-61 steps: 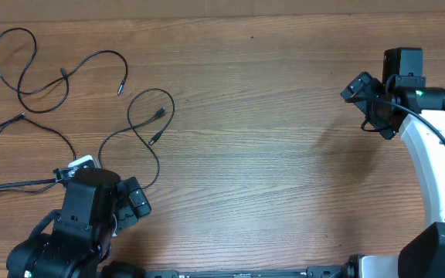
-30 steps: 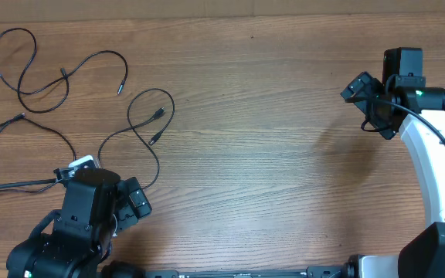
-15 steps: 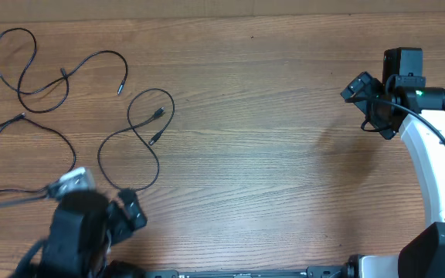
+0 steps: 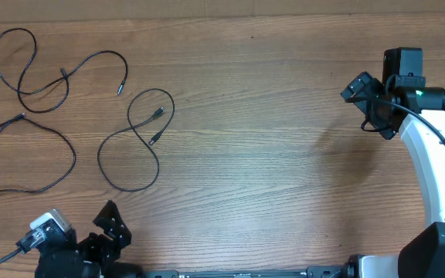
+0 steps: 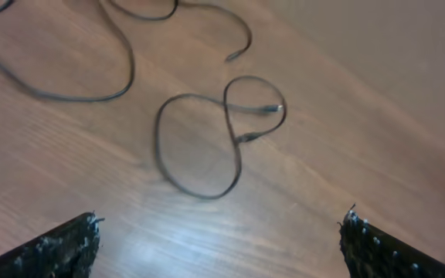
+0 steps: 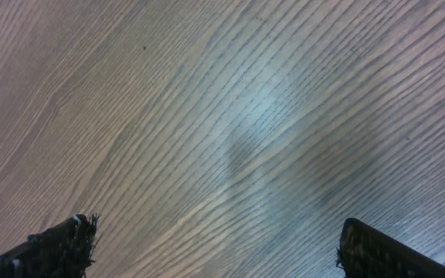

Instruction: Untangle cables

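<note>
Three thin black cables lie apart on the left of the wooden table. One winds along the far left [image 4: 103,52]. One runs from the left edge round a wide loop [image 4: 74,158]. One forms a figure-eight [image 4: 157,162], which also shows in the left wrist view [image 5: 157,143] ahead of the fingers. My left gripper [image 4: 110,228] is at the front left edge, open and empty [image 5: 219,247], nearer than all the cables. My right gripper [image 4: 365,108] is far right, open and empty over bare wood [image 6: 215,247].
The wooden table [image 4: 269,154] fills the view. The far cables' strands [image 5: 122,73] cross the top left of the left wrist view. The right arm's white links [image 4: 431,170] run down the right side.
My left arm has pulled back to the front left corner, off the left cable. That cable's near end now lies free in a loop. The right arm has not moved.
</note>
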`<action>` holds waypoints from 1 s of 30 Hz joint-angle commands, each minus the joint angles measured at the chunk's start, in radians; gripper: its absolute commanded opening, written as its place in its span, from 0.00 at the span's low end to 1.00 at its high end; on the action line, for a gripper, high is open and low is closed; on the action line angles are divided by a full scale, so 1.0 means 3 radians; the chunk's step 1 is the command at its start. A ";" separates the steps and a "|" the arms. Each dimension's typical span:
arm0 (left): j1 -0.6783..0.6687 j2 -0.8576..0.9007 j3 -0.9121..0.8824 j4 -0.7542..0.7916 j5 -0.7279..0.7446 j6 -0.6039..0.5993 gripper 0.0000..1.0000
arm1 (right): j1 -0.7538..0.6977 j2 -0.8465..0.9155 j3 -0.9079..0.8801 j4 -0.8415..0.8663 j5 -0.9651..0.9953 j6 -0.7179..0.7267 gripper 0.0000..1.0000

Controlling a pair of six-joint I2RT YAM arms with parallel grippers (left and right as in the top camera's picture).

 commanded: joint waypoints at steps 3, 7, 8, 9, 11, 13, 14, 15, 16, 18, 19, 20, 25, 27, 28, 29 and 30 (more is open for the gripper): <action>0.0053 -0.0182 -0.0456 0.0443 -0.0069 0.0430 1.00 | -0.0004 -0.0028 0.0071 0.0008 0.0032 0.0010 1.00; 0.0070 -0.0305 -0.0837 0.0938 -0.0069 0.0654 0.99 | -0.0004 -0.0028 0.0071 0.0008 0.0032 0.0010 1.00; 0.0075 -0.0348 -0.0910 0.1044 -0.0066 0.0669 1.00 | -0.0004 -0.0028 0.0071 0.0008 0.0032 0.0010 1.00; 0.0084 -0.0407 -0.0999 0.1166 -0.0060 0.0669 1.00 | -0.0004 -0.0028 0.0071 0.0008 0.0032 0.0010 1.00; 0.0111 -0.0519 -0.1144 0.1334 -0.0033 0.0669 0.99 | -0.0004 -0.0028 0.0071 0.0008 0.0032 0.0010 1.00; 0.0174 -0.0629 -0.1272 0.1431 0.0034 0.0693 0.99 | -0.0004 -0.0028 0.0071 0.0008 0.0032 0.0010 1.00; 0.0202 -0.0666 -0.1316 0.1462 0.0061 0.0713 1.00 | -0.0004 -0.0028 0.0071 0.0008 0.0032 0.0010 1.00; 0.0237 -0.0706 -0.1367 0.1499 0.0098 0.0743 0.99 | -0.0004 -0.0028 0.0071 0.0008 0.0032 0.0011 1.00; 0.0263 -0.0743 -0.1415 0.1541 0.0132 0.0799 1.00 | -0.0004 -0.0028 0.0071 0.0008 0.0032 0.0010 1.00; 0.0292 -0.0809 -0.1506 0.1616 0.0163 0.0870 1.00 | -0.0004 -0.0028 0.0071 0.0008 0.0032 0.0010 1.00; 0.0298 -0.0819 -0.1549 0.1661 0.0167 0.0870 0.99 | -0.0004 -0.0028 0.0071 0.0008 0.0032 0.0011 1.00; 0.0301 -0.0815 -0.1589 0.1724 0.0167 0.0882 1.00 | -0.0004 -0.0028 0.0071 0.0008 0.0032 0.0010 1.00; 0.0300 -0.0815 -0.1923 0.2331 0.0193 0.1113 0.99 | -0.0004 -0.0028 0.0071 0.0008 0.0032 0.0010 1.00; 0.0300 -0.0815 -0.2071 0.2655 0.0309 0.1246 0.99 | -0.0004 -0.0028 0.0071 0.0008 0.0032 0.0011 1.00; 0.0300 -0.0815 -0.2130 0.2799 0.0385 0.1316 1.00 | -0.0004 -0.0028 0.0071 0.0008 0.0032 0.0010 1.00; 0.0300 -0.0815 -0.2192 0.2953 0.0479 0.1403 0.99 | -0.0004 -0.0028 0.0071 0.0008 0.0032 0.0010 1.00; 0.0300 -0.0815 -0.2234 0.3059 0.0539 0.1470 1.00 | -0.0004 -0.0028 0.0071 0.0008 0.0032 0.0010 1.00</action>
